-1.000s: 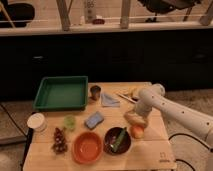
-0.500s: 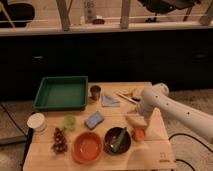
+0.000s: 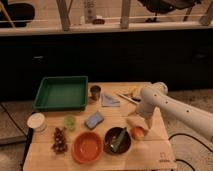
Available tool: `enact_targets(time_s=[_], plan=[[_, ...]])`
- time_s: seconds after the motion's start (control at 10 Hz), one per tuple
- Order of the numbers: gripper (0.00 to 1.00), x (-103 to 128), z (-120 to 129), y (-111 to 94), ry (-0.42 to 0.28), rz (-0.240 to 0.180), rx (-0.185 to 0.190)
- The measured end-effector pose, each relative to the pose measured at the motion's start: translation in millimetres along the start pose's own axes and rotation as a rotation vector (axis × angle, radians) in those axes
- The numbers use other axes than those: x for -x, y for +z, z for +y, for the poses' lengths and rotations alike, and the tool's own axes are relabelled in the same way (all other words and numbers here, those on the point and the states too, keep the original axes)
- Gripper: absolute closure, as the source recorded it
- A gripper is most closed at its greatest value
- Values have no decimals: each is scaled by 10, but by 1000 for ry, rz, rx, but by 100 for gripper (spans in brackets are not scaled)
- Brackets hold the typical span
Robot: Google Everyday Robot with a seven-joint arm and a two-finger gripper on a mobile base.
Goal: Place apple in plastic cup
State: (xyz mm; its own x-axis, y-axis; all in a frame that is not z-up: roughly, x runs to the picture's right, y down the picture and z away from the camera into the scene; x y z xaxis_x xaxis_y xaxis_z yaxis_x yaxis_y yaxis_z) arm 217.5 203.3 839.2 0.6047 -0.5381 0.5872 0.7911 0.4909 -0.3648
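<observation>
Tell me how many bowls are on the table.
2. The orange bowl sits near the front edge; the dark bowl is right of it, beside the apple, which the gripper hangs over. A white round container at far left may be another.

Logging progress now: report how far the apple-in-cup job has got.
Done: nothing yet; the apple lies on the table beside the dark bowl. In hand: the gripper sits at the apple. Left: lift it, carry it across to the green plastic cup, release it inside.
</observation>
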Motion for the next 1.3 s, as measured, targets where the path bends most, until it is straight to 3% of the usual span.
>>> enact_targets(time_s=[0.4,0.7,1.3], plan=[[20,314,188,45,24,-32,46],[23,515,315,-27,46,-30,30],[80,596,326,-53,54,-56,-29]])
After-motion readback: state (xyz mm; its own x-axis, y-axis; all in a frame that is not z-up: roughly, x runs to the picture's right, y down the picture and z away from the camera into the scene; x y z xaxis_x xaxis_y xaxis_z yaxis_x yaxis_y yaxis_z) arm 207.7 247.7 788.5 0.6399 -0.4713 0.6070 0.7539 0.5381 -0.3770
